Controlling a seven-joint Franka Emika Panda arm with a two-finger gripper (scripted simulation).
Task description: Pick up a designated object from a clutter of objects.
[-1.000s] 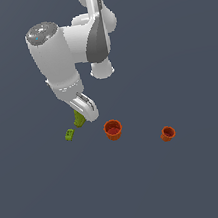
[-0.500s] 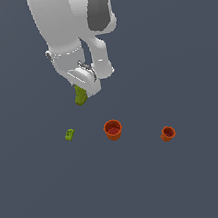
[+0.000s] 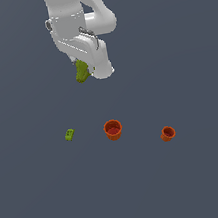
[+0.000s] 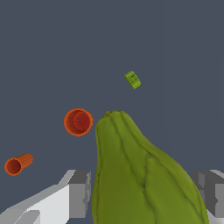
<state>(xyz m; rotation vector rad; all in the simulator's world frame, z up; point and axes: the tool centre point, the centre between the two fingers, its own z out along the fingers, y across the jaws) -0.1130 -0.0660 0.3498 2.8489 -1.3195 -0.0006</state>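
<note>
Exterior and wrist views of the lift step. My hand [image 3: 85,73] is clamped on the olive-green object [image 3: 81,71], which hangs from it well above the surface [image 3: 205,180]. In the wrist view the object [image 4: 140,175] fills the space between my two fingers [image 4: 78,192], its wide end seated toward my palm and its tapered tip pointing away from me, down at the surface. One finger presses its flank; the other finger's contact lies at the frame edge and is harder to judge, but the object's raised position indicates a firm hold.

The remaining clutter lies below and apart from my hand. The tiny green block [image 3: 69,134] sits beyond the tip of the held object in the wrist view [image 4: 132,79]. The larger orange-red cup [image 3: 113,129] stands upright, its mouth open toward me [image 4: 78,122]. The smaller orange-red cup [image 3: 167,133] lies farther off to the same side and stands upright too [image 4: 17,164]. None of the three touches the object or my hand.

Step in hand: the grasp is made and the object is clear of the surface, so the pick appears essentially complete. The next move calls for steady grip pressure and a smooth, slow carry or hold, since a lumpy tapered body may slip toward its narrow end if my fingers loosen.
</note>
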